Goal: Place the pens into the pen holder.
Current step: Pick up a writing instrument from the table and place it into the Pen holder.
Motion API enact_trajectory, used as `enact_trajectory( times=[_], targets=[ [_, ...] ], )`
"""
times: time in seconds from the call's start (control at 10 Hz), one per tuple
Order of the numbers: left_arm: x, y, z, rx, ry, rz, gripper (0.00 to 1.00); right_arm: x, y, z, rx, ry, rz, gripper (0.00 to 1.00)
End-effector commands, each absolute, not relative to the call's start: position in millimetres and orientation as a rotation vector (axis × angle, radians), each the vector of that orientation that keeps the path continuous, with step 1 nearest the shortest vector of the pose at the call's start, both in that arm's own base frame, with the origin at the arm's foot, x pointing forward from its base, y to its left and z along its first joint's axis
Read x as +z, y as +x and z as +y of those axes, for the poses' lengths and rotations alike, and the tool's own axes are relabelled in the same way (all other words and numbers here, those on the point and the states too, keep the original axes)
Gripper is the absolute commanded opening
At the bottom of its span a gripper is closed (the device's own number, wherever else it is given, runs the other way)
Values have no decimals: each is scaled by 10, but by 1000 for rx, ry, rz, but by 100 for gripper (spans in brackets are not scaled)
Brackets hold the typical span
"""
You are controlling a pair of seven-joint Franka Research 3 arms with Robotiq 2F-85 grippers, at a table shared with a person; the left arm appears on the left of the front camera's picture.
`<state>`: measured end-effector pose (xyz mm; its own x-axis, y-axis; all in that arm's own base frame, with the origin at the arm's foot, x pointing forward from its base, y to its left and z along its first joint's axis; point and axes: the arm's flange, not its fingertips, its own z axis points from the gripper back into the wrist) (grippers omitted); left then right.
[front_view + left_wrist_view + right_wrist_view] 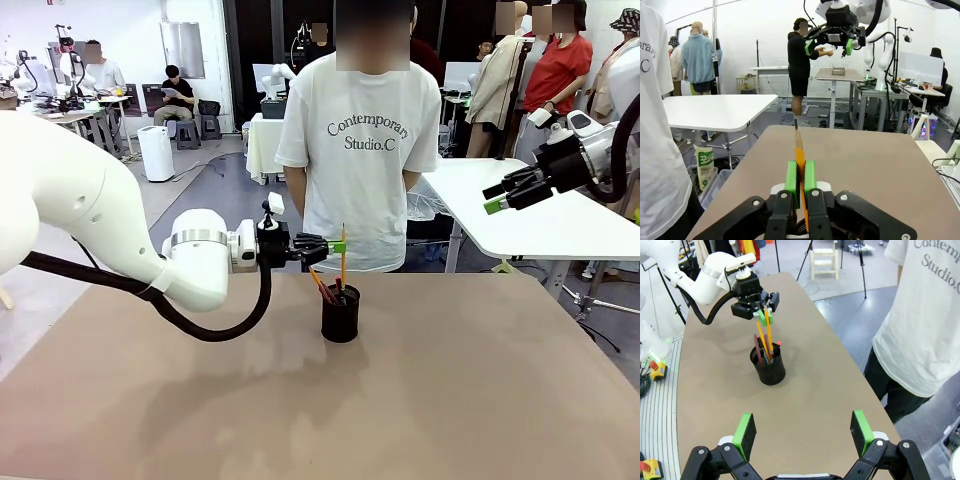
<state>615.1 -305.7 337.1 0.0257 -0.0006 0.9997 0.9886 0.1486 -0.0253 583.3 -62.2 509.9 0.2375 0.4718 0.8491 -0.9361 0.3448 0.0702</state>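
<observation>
L tool (338, 247) clamps orange pencil (343, 262) above pen holder (340, 314); R tool (803, 432) spread wide

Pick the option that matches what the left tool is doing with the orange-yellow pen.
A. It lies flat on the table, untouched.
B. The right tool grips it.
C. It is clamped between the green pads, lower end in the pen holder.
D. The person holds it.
C: the left tool is shut on the orange-yellow pen, whose lower end sits inside the pen holder.
</observation>
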Motion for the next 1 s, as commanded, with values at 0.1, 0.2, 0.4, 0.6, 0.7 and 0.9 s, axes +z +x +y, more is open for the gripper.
enact_trajectory(
  times=[0.1,0.2,0.4,0.6,0.7,0.9],
  targets=[
    [3299,6085,-3068,-1094,-1144,-1253,0,5121,5843,-608,1071,666,-845,100],
    [3243,6085,-3111,-1100,-1167,-1246,0,5121,5843,-608,1071,666,-845,100],
    [3132,6121,-3178,-1091,-1192,-1225,0,5121,5843,-608,1071,666,-845,100],
    [3075,6131,-3195,-1084,-1197,-1213,0,5121,5843,-608,1071,666,-845,100],
    [3087,6120,-3197,-1077,-1189,-1210,19,5121,5843,-608,1071,666,-845,100],
    [3165,6098,-3140,-1063,-1186,-1228,58,5121,5843,-608,1071,666,-845,100]
  ],
)
